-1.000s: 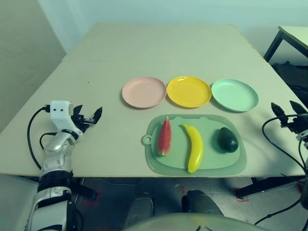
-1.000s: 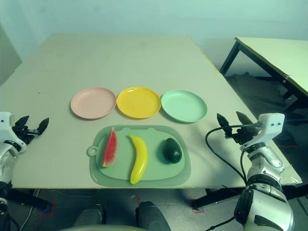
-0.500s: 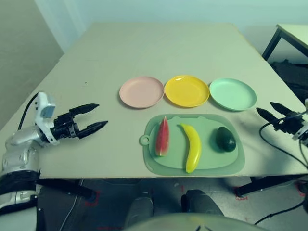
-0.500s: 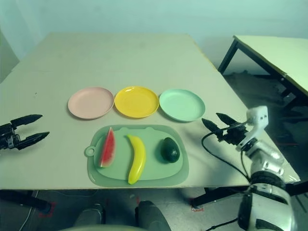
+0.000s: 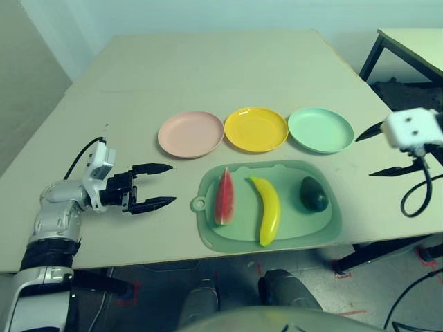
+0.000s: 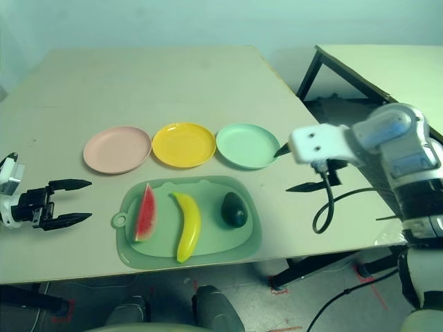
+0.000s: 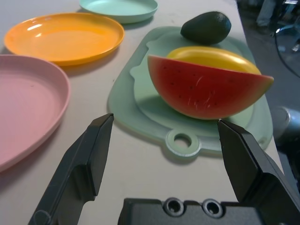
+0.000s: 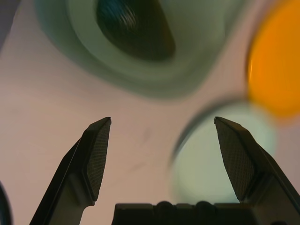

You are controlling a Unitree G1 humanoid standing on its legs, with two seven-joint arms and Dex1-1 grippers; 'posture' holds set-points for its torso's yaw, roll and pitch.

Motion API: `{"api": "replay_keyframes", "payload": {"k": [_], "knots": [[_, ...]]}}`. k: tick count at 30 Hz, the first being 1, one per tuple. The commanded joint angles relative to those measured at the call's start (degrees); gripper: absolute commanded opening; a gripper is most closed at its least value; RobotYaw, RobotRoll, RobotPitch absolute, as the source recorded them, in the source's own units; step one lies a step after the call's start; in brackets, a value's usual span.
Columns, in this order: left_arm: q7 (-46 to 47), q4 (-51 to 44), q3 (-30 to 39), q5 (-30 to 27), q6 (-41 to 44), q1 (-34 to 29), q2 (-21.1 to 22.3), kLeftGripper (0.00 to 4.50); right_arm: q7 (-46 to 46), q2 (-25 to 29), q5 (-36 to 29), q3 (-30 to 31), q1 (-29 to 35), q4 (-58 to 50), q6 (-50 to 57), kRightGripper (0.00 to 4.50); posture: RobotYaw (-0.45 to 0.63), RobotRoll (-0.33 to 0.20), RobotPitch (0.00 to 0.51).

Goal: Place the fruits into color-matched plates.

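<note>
Clearly both grippers' fingers are spread wide and hold nothing: left gripper (image 5: 159, 186), right gripper (image 6: 294, 168).

Table (image 5: 208, 76): three plates (image 5: 256, 129) in a row behind mat (image 5: 325, 232); on mat, left to right: watermelon (image 5: 223, 196), banana (image 5: 266, 209), avocado (image 5: 313, 194), seemingly apart.

Pink plate (image 5: 190, 134), yellow plate (image 5: 256, 129) and mint plate (image 5: 320, 129) sit empty in a row mid-table. Nearer the front edge lie watermelon (image 5: 223, 196), banana (image 5: 266, 209) and avocado (image 5: 313, 194), side by side.
</note>
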State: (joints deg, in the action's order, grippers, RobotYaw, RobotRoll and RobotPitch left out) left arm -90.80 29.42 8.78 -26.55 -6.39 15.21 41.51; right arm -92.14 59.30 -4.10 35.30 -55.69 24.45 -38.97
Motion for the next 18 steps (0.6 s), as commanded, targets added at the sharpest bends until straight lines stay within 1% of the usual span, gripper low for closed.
{"api": "replay_keyframes", "payload": {"k": [1,7,10,15,18], "knots": [[-0.3,0.7,-0.7,1.1,-0.7,-0.1,-0.1,4.50,-0.4,-1.8,-0.6,6.1,-1.9,1.6,-7.1,4.43,-0.13,0.000,0.040],[-0.8,1.5,-0.9,1.4,-1.5,0.2,0.4,4.50,-0.4,-1.7,-1.1,12.1,-2.9,3.1,-12.9,4.43,-0.12,0.000,0.032],[-0.6,2.1,-0.7,1.5,-2.4,0.3,0.4,4.50,-0.4,-1.5,-1.4,13.9,-2.3,2.9,-14.0,4.43,-0.11,0.000,0.030],[-0.5,2.6,-0.4,2.0,-3.5,0.2,0.3,4.50,-0.4,-1.6,-2.8,15.1,-0.7,1.1,-13.5,4.43,-0.11,0.000,0.030],[-0.4,2.9,-0.1,1.6,-3.6,-0.1,0.1,4.50,-0.4,-2.9,-1.0,14.8,0.2,1.9,-14.8,4.43,-0.10,0.000,0.024]]}}
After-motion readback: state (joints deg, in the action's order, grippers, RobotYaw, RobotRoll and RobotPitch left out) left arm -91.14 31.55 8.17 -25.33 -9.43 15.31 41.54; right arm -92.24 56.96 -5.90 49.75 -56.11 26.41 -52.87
